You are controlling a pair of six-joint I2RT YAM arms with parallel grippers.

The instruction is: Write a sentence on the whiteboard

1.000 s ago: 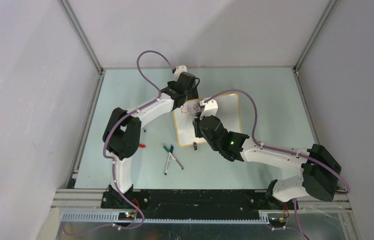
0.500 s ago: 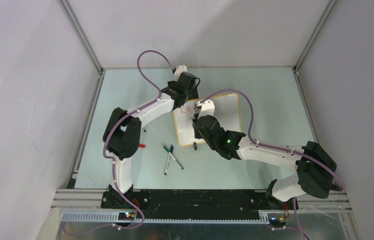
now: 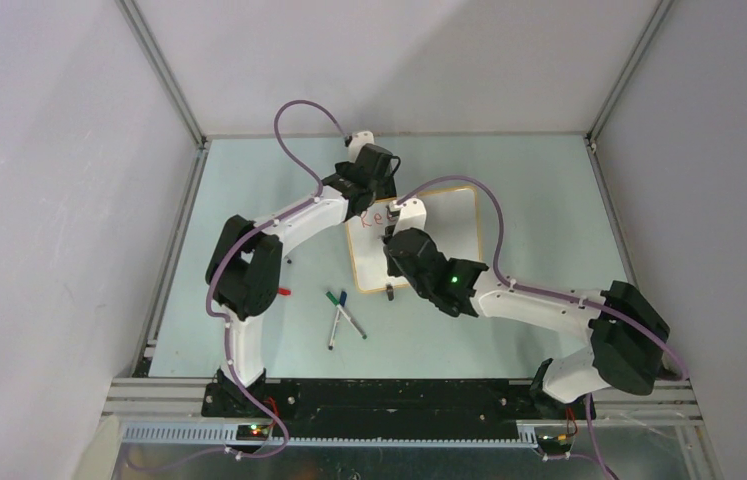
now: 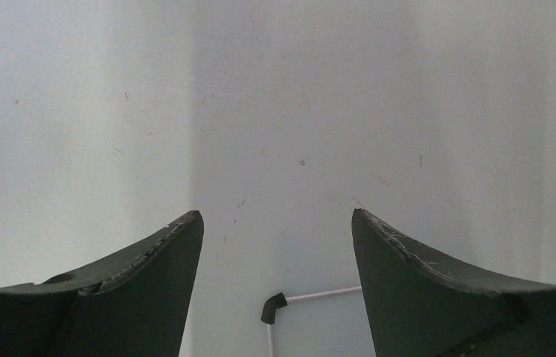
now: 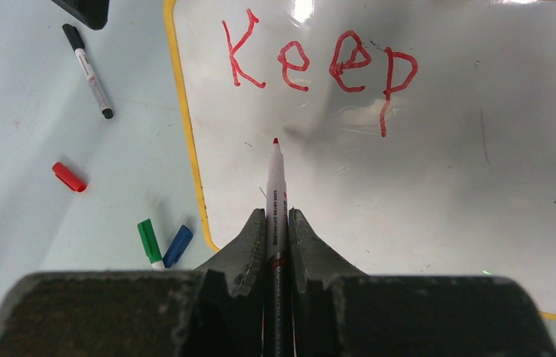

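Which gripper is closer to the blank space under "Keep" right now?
Right. The right gripper holds the red marker, tip just under Keep on the whiteboard. The left gripper hangs open over the table by the board's far-left corner.

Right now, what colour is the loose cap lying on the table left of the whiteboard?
Red; the right wrist view shows the cap best.

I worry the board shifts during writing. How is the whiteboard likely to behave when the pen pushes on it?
The whiteboard looks thin, stiff and probably light, so it may slide on the smooth table. It seems to lie flat, so tipping looks unlikely. Its glossy face, showing reflections, likely lets the marker tip glide.
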